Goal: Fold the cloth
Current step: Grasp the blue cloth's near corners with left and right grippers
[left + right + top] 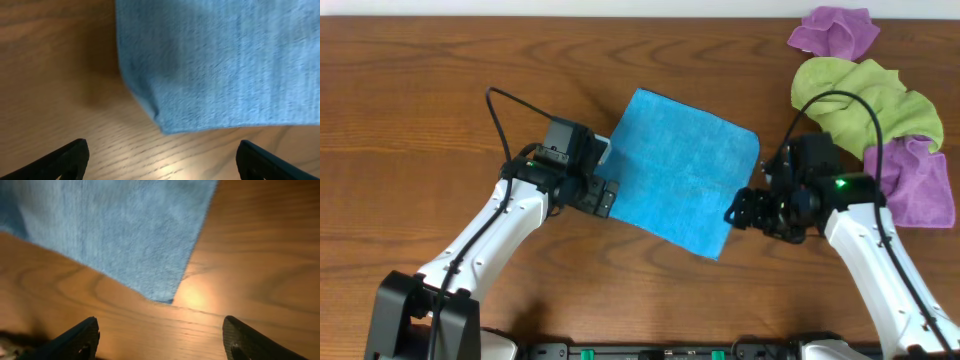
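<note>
- The blue cloth (pixel 685 170) lies flat mid-frame on the table (pixel 420 80), apparently unfolded.
- The left tool (pixel 607 197) and right tool (pixel 736 212), both spread and empty, sit at its lower corners.
- Next, I'd guess, each must pinch a corner.

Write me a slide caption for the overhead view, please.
Open left gripper and right gripper flank the blue cloth on the table.

You had three spare cloths bunched at the upper right of the frame: a crumpled purple microfibre cloth (pixel 835 30), a rumpled lime-green cloth (pixel 865 95) below it, and a second purple cloth (pixel 918 182) at the right edge, all on the brown wooden table (pixel 410 90).
</note>
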